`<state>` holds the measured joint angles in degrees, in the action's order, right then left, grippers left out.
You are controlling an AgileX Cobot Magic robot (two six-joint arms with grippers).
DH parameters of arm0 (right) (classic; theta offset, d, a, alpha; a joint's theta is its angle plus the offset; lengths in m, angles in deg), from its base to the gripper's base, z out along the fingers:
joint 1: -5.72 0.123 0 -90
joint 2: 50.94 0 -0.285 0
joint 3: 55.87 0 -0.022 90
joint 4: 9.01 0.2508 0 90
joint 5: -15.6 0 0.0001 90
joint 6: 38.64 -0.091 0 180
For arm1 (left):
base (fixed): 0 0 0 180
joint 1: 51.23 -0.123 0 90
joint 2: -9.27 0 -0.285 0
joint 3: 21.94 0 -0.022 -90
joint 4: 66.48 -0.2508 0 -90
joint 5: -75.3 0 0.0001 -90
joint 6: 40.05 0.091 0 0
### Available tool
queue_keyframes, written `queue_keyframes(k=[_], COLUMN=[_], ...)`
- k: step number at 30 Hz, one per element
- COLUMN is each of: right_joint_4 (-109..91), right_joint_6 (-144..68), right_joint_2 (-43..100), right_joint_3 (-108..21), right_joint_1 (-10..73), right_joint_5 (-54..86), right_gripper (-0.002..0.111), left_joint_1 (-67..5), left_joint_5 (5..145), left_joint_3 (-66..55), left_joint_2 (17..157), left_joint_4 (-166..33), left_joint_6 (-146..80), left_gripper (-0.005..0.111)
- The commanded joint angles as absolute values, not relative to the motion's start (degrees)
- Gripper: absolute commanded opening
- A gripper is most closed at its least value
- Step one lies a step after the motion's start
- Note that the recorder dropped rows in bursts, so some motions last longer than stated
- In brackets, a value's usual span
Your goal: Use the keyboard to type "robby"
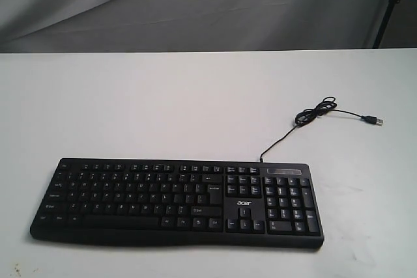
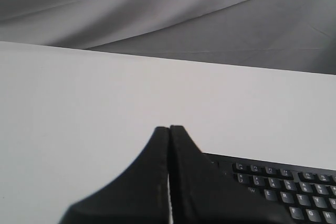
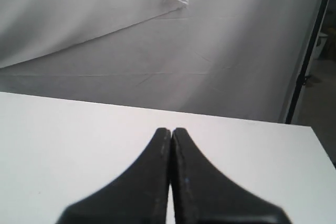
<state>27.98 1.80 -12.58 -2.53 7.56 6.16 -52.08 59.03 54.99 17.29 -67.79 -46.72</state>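
Note:
The black keyboard point(image 1: 176, 203) with white legends lies flat near the front of the white table point(image 1: 163, 102), its number pad to the right and an acer logo beside it. Its thin cable point(image 1: 306, 122) curls away to a loose USB plug point(image 1: 373, 121). Neither arm shows in the exterior view. In the left wrist view my left gripper point(image 2: 169, 128) is shut and empty, its tips held above the table just beside the keyboard's point(image 2: 283, 187) top-left corner. My right gripper point(image 3: 171, 129) is shut and empty too, over bare table with no keyboard in its view.
A grey cloth backdrop point(image 1: 195, 4) hangs behind the table's far edge. A dark stand pole point(image 3: 310, 51) rises at the table's far right corner. Bare white tabletop lies behind and to both sides of the keyboard.

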Motion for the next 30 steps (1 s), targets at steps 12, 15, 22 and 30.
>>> queue_keyframes(k=[12,15,22,30], right_joint_4=[-1.5,-3.6,-9.0,-9.0], right_joint_6=[-26.6,-29.1,-31.7,-31.7], right_joint_2=[-19.7,-24.8,-29.2,-37.6], right_joint_3=[9.3,14.3,20.4,21.3], right_joint_1=[7.3,7.3,7.3,7.3], right_joint_5=[18.8,20.4,19.3,6.0], right_gripper=[0.000,0.000,0.000,0.000], left_joint_1=[-51.9,-51.9,-51.9,-51.9], left_joint_5=[59.2,59.2,59.2,59.2], left_joint_3=[55.3,55.3,55.3,55.3], left_joint_2=[17.1,17.1,17.1,17.1], left_joint_4=[-67.3,-67.3,-67.3,-67.3], left_joint_6=[-47.0,-47.0,-47.0,-47.0], left_gripper=[0.000,0.000,0.000,0.000])
